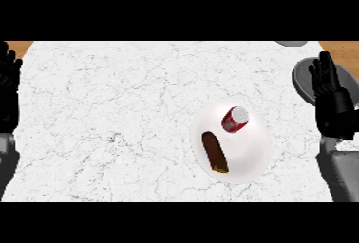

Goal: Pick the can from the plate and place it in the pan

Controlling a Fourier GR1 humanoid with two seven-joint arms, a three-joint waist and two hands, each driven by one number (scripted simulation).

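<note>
A red can (235,119) with a silver top stands on the upper part of a white plate (245,152) on the marble counter. A brown elongated item (214,151) lies on the same plate, below and left of the can. The grey pan (303,80) sits at the right edge, partly hidden behind my right hand (332,102). That hand is open, fingers pointing up, to the right of the plate and apart from the can. My left hand (8,90) rests open at the far left edge.
A grey round object (291,43) peeks in at the top right edge. Wooden surface (344,52) shows beyond the counter's corners. The white marble counter (112,118) stretches wide to the left of the plate.
</note>
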